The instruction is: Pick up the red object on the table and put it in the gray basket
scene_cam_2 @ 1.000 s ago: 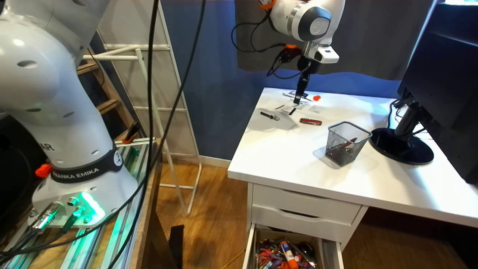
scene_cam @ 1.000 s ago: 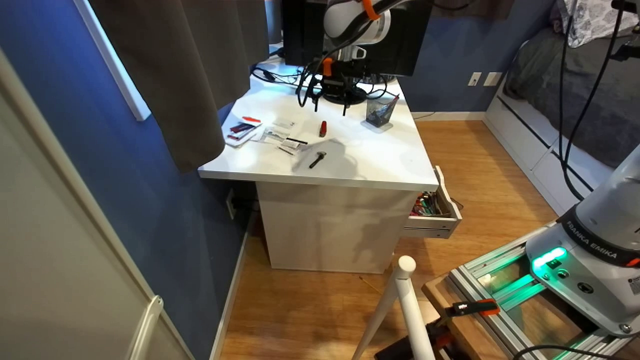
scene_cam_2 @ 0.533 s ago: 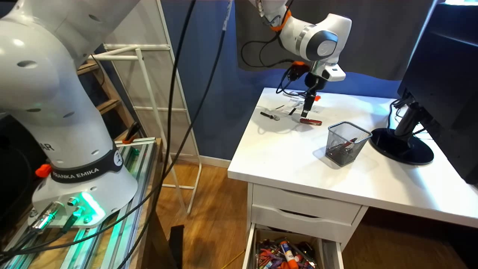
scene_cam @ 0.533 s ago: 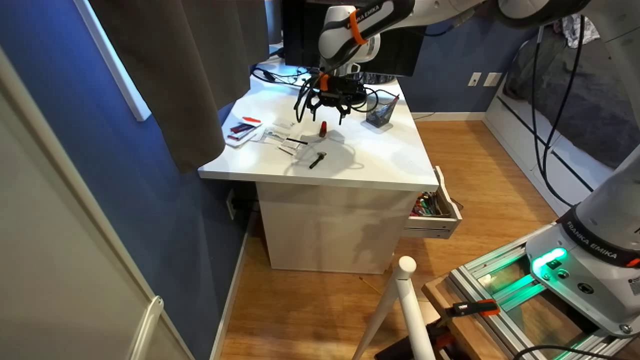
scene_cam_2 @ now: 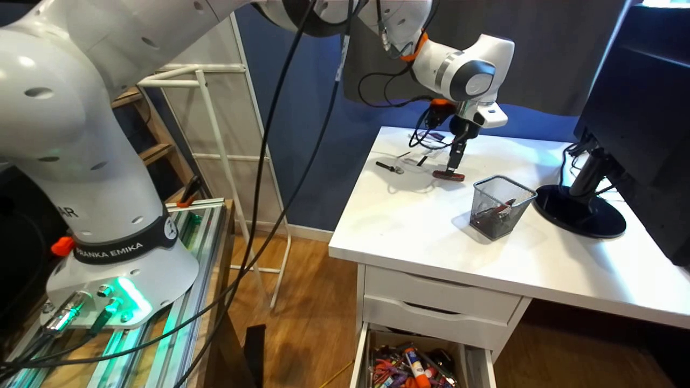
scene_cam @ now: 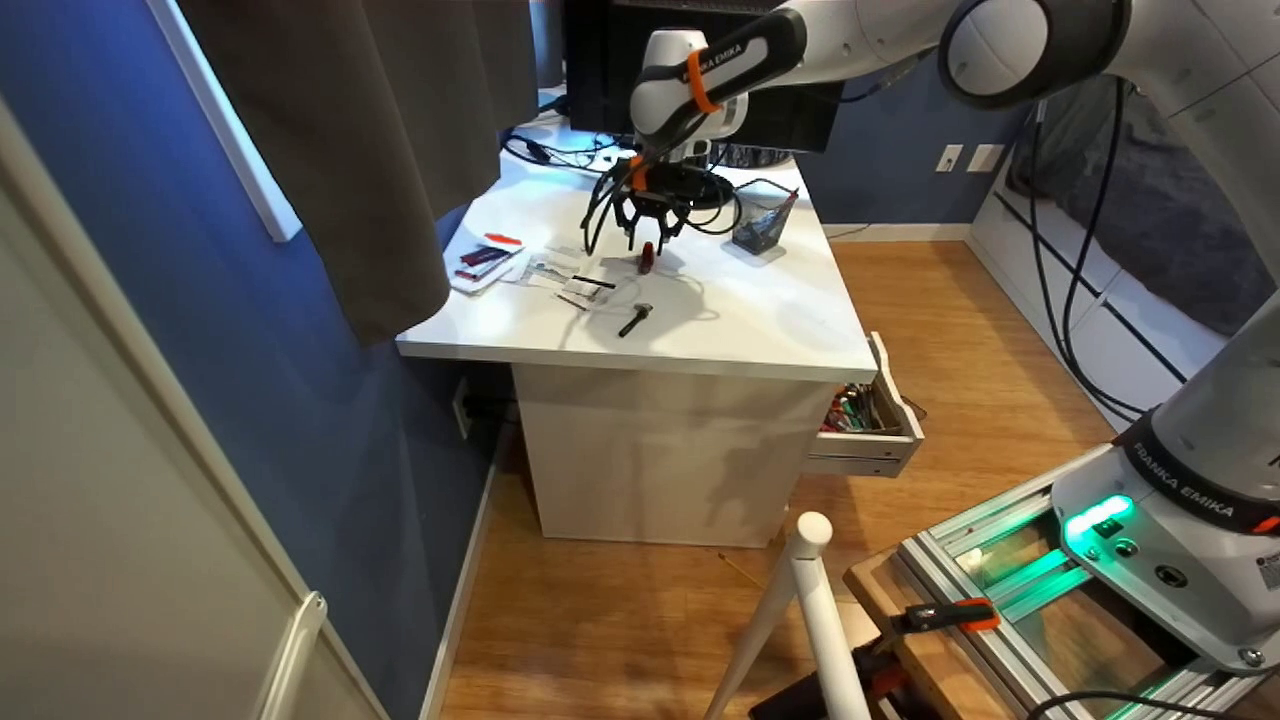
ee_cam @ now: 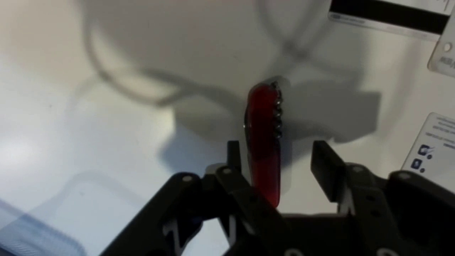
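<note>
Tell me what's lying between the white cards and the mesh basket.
The red pocketknife lies between the cards and the basket in both exterior views.

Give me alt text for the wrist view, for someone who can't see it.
Open gripper, its fingers on either side of a red pocketknife that lies ungripped on a white table. Printed cards show at the right; shadows loop across the table.

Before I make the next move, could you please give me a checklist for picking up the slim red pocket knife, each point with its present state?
1. Black gripper fingers open: ok.
2. Slim red pocket knife between them in the wrist view: ok.
3. Knife centred between them: not ok, appears nearer one finger.
4. Fingers low enough to grip: cannot tell.
5. Gray square mesh basket upright, open on top: ok.
</note>
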Available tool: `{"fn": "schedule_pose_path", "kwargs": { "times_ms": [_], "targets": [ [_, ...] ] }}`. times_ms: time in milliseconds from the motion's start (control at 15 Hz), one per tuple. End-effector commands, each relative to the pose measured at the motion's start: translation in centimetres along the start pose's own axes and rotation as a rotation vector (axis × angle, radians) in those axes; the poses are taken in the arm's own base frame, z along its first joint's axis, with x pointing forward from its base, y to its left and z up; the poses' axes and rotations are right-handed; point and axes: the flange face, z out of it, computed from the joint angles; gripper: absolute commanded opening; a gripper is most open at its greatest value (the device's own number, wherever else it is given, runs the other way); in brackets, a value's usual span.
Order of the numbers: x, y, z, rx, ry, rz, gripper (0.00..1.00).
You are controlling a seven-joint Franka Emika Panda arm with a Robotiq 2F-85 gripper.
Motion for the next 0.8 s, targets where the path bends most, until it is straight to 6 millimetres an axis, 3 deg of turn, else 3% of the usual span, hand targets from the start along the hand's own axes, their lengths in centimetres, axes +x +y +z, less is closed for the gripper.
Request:
{"fn": "schedule_pose_path", "kwargs": {
  "times_ms": [0,67,200,400,467,533,733],
  "targets": [
    [0.9,-0.8,0.8,0.000,0.011,-0.003,0.37],
    [1.0,-0.8,1.1,-0.002,0.013,-0.003,0.37],
    [1.2,-0.9,1.4,-0.011,0.016,-0.001,0.52],
    [1.4,-1.0,1.9,-0.023,0.016,-0.002,0.59],
    [1.4,-1.0,2.0,-0.026,0.017,-0.002,0.56],
    [1.5,-1.0,2.1,-0.027,0.020,-0.002,0.37],
    [1.4,-1.3,1.4,-0.027,0.009,0.007,0.23]
  ]
}}
